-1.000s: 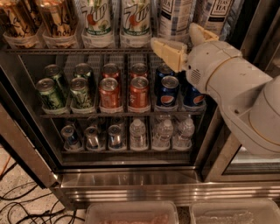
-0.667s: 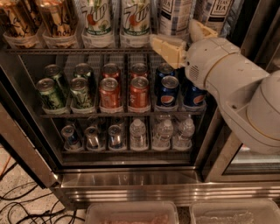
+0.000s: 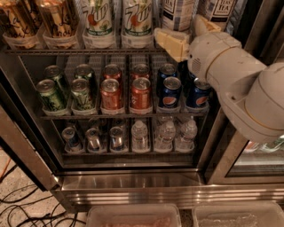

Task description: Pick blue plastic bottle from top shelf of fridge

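Note:
Two blue plastic bottles with pale checked labels and dark "TEA" panels stand at the right end of the top shelf (image 3: 80,51); one (image 3: 176,13) is next to the 7up bottles and the other (image 3: 221,9) is further right. Only their lower parts show. My gripper (image 3: 187,33) is open and empty, just in front of and slightly below the bottles' bases. One tan finger (image 3: 171,42) lies over the shelf's front rail below the left tea bottle, and the other (image 3: 204,24) points up between the two bottles. The white arm (image 3: 239,84) comes in from the right.
Two 7up bottles (image 3: 137,20) and amber bottles (image 3: 57,17) fill the rest of the top shelf. Below is a rack of cans with Pepsi cans (image 3: 171,93) under my wrist, then small water bottles (image 3: 166,133). The fridge's dark door frame (image 3: 26,155) is at the left. Cables lie on the floor (image 3: 26,208).
My gripper has risen a little from in front of the Pepsi cans toward the top shelf rail. The bottles and cans have not moved.

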You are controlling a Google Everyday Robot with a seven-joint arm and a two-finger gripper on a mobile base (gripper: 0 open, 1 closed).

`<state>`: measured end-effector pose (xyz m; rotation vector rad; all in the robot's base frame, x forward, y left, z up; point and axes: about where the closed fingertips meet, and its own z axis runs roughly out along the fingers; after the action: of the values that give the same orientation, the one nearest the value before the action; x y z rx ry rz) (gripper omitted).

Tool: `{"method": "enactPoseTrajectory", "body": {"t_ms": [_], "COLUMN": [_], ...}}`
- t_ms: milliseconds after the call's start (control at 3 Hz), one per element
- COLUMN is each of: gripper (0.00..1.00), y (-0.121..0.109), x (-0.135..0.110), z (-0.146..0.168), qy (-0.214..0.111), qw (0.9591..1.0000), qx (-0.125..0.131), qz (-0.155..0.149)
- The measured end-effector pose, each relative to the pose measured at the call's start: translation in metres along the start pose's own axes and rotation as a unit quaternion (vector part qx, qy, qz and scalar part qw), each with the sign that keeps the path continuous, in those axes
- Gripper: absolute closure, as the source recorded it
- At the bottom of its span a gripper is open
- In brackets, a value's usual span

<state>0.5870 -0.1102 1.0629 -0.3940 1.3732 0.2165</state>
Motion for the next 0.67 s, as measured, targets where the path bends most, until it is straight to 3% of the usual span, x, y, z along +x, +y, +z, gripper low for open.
{"method": "enactPoseTrajectory", "body": {"t_ms": [667], "gripper": [0.25], "y": [-0.0138], "x": [0.0033], "z": [0.0177], "qy": [0.001], "qw": [1.0], "qx": [0.006], "qz": [0.005]}}
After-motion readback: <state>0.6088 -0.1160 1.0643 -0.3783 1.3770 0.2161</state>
